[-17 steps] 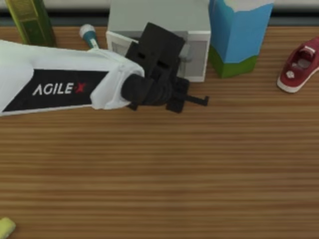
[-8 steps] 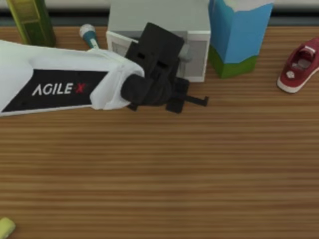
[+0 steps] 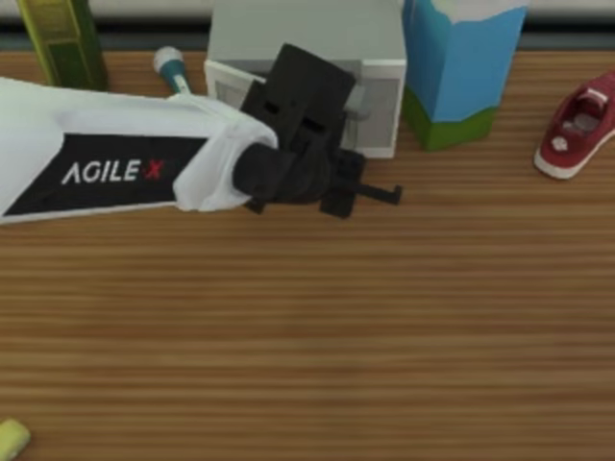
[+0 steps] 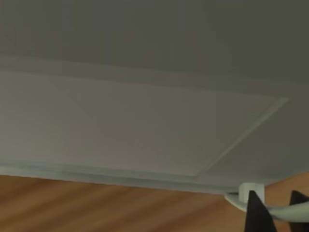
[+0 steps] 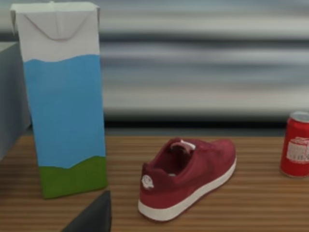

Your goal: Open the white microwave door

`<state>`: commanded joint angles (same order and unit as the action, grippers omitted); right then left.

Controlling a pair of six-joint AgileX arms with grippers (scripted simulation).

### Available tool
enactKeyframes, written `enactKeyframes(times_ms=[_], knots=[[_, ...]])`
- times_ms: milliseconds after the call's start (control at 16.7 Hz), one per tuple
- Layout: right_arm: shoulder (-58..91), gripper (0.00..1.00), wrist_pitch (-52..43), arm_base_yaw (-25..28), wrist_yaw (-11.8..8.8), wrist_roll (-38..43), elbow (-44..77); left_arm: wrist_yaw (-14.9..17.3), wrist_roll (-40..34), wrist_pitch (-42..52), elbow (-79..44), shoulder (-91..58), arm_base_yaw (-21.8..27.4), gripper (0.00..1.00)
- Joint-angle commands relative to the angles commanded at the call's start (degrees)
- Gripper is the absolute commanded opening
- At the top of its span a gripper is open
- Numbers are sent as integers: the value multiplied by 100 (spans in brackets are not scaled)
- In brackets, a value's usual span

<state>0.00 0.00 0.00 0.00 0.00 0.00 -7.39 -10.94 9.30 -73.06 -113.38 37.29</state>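
The white microwave (image 3: 307,34) stands at the back of the table. Its door (image 3: 380,101) faces the front and looks flat against the box. My left arm's black wrist (image 3: 298,144) covers much of the door from above. In the left wrist view the grey window of the door (image 4: 145,125) fills the picture. My left gripper (image 4: 276,215) is shut on the silver handle (image 4: 289,212), with one dark fingertip (image 4: 255,215) on each side of the strip. A dark part of my right gripper (image 5: 94,217) shows only in its own wrist view, parked off the table's right side.
A tall blue, white and green carton (image 3: 461,67) stands against the microwave's right side. A red shoe (image 3: 577,130) lies farther right, with a red can (image 5: 295,145) beyond it. A green-yellow box (image 3: 62,38) and a teal-white object (image 3: 173,69) sit at the back left.
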Motion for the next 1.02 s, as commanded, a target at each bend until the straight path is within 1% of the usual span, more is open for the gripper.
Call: enactKeyframes(times_ms=[240,360,660,1020], knots=[[0,100,0,0,0,0,0,0,0,0,0,0,0,0],[0,100,0,0,0,0,0,58,-17,2,-4,-7,41,0],[0,100,0,0,0,0,0,216,254,-103,217,153,-75,0],[0,100,0,0,0,0,0,223,264,-103,229,155,-79,0]])
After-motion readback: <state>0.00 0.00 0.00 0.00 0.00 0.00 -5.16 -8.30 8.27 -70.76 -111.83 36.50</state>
